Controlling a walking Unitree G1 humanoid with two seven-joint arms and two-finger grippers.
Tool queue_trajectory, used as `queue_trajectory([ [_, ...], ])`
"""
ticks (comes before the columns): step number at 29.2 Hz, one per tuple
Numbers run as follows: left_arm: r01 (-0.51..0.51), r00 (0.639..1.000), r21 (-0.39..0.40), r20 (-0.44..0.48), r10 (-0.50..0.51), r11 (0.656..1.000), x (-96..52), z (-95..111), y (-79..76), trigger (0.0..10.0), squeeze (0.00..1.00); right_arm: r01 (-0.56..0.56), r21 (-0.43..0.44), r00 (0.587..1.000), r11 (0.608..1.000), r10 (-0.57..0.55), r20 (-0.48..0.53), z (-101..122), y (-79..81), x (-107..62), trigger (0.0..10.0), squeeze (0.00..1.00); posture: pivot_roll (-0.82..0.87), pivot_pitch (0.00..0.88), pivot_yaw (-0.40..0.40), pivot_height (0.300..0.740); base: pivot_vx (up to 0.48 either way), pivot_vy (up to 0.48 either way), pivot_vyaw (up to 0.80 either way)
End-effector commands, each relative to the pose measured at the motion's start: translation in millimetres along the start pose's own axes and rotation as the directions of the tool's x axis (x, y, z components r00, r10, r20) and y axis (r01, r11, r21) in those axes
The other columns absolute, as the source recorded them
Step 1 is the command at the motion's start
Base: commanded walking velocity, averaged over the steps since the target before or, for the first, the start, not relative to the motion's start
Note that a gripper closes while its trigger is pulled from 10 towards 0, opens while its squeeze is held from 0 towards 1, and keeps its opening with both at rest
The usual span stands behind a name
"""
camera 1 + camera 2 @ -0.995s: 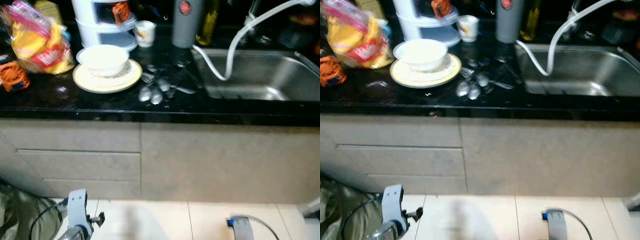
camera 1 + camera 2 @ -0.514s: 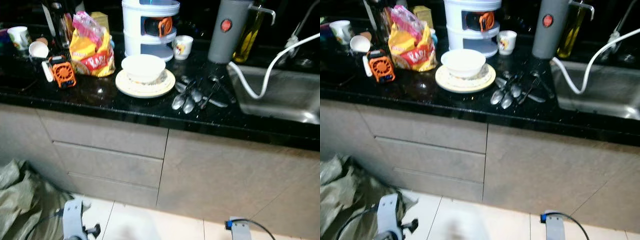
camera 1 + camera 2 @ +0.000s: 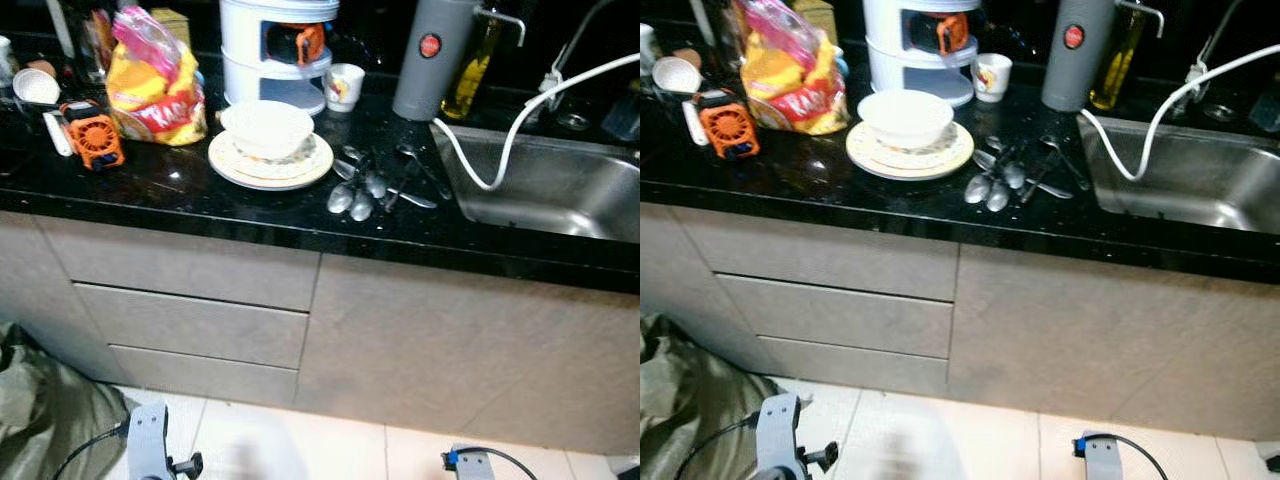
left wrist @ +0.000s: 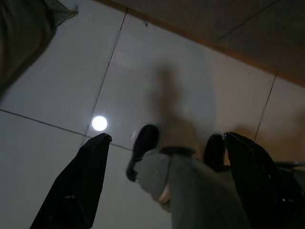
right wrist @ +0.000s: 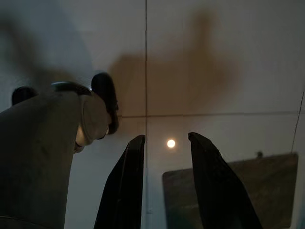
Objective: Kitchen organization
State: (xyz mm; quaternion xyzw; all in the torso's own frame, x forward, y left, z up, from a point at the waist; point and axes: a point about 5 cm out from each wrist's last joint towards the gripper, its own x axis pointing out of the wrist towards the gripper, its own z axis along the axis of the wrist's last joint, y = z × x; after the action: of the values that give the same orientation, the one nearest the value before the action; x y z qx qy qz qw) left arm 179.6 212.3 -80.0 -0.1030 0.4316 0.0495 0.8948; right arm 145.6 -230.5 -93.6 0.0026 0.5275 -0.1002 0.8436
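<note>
On the black counter (image 3: 150,195) a white bowl (image 3: 265,128) sits on a cream plate (image 3: 275,165). Several spoons and other cutlery (image 3: 365,185) lie loose between the plate and the steel sink (image 3: 560,190). Behind them stand a small cup (image 3: 343,85), a grey flask (image 3: 425,58) and an oil bottle (image 3: 468,70). Both arms hang low over the floor tiles, far below the counter. My left gripper (image 4: 167,138) is open wide with nothing between its fingers (image 4: 76,186). My right gripper (image 5: 167,138) is open too and holds nothing.
A yellow snack bag (image 3: 150,90), an orange fan (image 3: 90,140) and a white stacked container (image 3: 275,45) crowd the counter's left. A white hose (image 3: 490,150) droops into the sink. Drawers (image 3: 190,310) face me, and a green sack (image 3: 40,420) lies on the floor at left.
The camera has pulled back from the counter and panned, so more of the counter's left end shows. Nothing on the counter has moved, and both arms are moving, still hanging low.
</note>
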Motion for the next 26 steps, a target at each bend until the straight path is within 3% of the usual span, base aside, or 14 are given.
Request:
queue_trajectory([
  [1, 0.001, 1.0, 0.005, -0.018, 0.0, 1.0, -0.4, -2.6, 0.7, 10.0, 0.0, -0.003, 0.003, 1.0, 1.0, 0.003, 0.001, 1.2, 1.4, 0.2, 10.0, 0.0, 0.04, 0.059, -0.041, 0.74, 0.0, -0.442, 0.0],
  [14, 0.016, 1.0, 0.007, -0.019, -0.016, 1.0, 0.7, -3.3, -5.0, 10.0, 0.0, 0.003, -0.007, 1.0, 1.0, -0.003, -0.012, -4.4, -3.6, -0.6, 10.0, 0.0, 0.04, 0.068, -0.044, 0.74, 0.0, -0.441, 0.0],
  [26, -0.009, 1.0, -0.018, -0.019, 0.009, 1.0, -0.7, -6.3, -0.9, 10.0, 0.0, -0.004, -0.008, 1.0, 1.0, 0.003, -0.017, -5.5, -0.6, -0.5, 10.0, 0.0, 0.05, 0.068, -0.04, 0.74, 0.0, 0.0, 0.0],
])
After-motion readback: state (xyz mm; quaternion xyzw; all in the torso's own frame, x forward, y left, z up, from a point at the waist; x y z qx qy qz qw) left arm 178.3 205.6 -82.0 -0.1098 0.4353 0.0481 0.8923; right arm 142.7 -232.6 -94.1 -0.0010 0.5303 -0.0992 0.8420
